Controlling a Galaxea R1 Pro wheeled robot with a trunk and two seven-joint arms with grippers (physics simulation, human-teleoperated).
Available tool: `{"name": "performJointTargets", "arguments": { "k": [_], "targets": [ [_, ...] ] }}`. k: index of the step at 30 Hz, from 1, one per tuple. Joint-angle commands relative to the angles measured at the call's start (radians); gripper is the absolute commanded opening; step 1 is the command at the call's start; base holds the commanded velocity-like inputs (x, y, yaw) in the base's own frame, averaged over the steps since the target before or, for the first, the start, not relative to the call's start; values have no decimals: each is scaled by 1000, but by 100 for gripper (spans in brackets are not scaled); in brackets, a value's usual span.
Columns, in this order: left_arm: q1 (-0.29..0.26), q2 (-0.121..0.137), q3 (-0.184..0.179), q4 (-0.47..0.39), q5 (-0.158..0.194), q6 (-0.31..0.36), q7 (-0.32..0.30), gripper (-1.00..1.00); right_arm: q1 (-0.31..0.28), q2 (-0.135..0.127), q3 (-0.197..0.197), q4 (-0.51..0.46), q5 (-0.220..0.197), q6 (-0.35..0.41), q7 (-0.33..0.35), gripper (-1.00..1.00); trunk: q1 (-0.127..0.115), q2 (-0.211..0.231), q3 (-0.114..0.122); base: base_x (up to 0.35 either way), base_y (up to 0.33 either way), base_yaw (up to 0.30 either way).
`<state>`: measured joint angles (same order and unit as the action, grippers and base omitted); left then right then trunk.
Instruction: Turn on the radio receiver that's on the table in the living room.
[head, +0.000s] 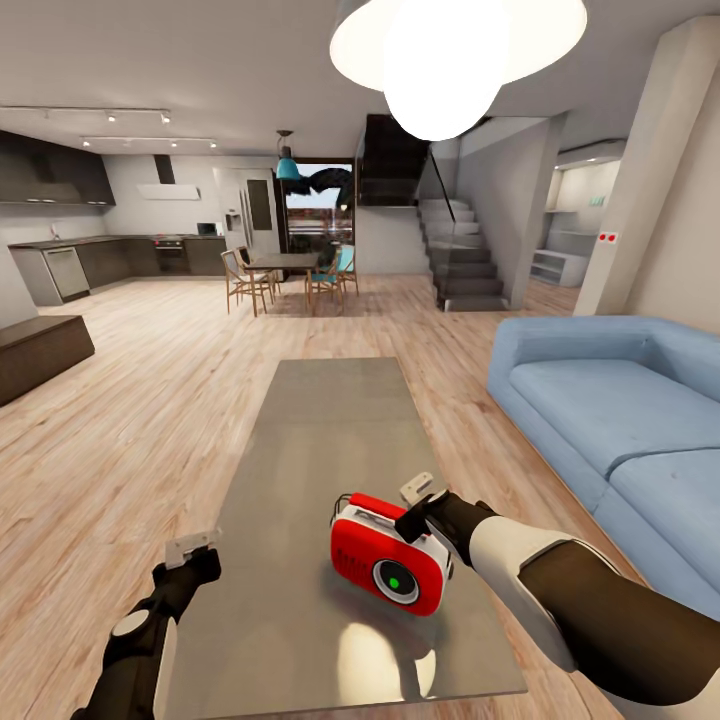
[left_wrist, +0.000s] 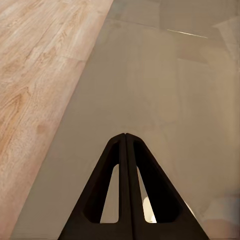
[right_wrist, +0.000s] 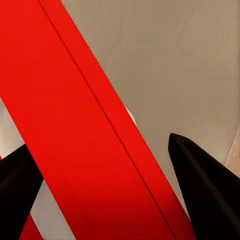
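The red radio receiver (head: 388, 566) with white sides is held tilted above the near part of the glossy grey table (head: 330, 420). A green spot shows in the middle of its round front dial. My right gripper (head: 411, 521) is closed on the radio's top, holding it. In the right wrist view its black fingers (right_wrist: 205, 192) straddle the radio's red handle (right_wrist: 85, 125), which runs diagonally between them. My left gripper (head: 200, 562) hangs low over the table's left edge, shut with nothing in it. Its fingers (left_wrist: 142, 180) meet at the tips above the grey top (left_wrist: 165, 90).
A blue sectional sofa (head: 620, 410) stands right of the table. Light wood floor (head: 120, 420) lies to the left, with a dark low bench (head: 40, 350) beyond it. A white pendant lamp (head: 450, 50) hangs overhead. A dining table with chairs (head: 290, 270), a kitchen and stairs (head: 465, 260) are far behind.
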<state>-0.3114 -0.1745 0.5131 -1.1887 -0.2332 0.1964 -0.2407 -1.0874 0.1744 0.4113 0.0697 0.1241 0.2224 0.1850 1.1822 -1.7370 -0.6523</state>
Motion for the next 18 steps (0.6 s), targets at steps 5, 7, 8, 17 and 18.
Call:
{"name": "performJointTargets", "arguments": {
  "k": [5,7,8,17,18],
  "targets": [
    [0,0,-28,24,-1,0,3,-100,0,0,-5,-1,-1,0,0,-100,0,0,0,0,0,0],
    [0,0,-31,25,-1,0,3,-100,0,0,-5,-1,-1,1,-2,-100,0,0,0,0,0,0],
    [0,0,-32,25,-1,0,3,-100,0,0,-5,-1,-1,2,-2,-100,0,0,0,0,0,0],
    [0,0,-33,27,-1,0,3,-100,0,0,-5,1,-2,9,-6,-100,11,-21,-9,0,0,0],
    [0,0,-33,27,-1,0,4,-100,0,0,-5,1,-2,9,-7,-100,15,-28,-12,0,0,0]
  ]
}}
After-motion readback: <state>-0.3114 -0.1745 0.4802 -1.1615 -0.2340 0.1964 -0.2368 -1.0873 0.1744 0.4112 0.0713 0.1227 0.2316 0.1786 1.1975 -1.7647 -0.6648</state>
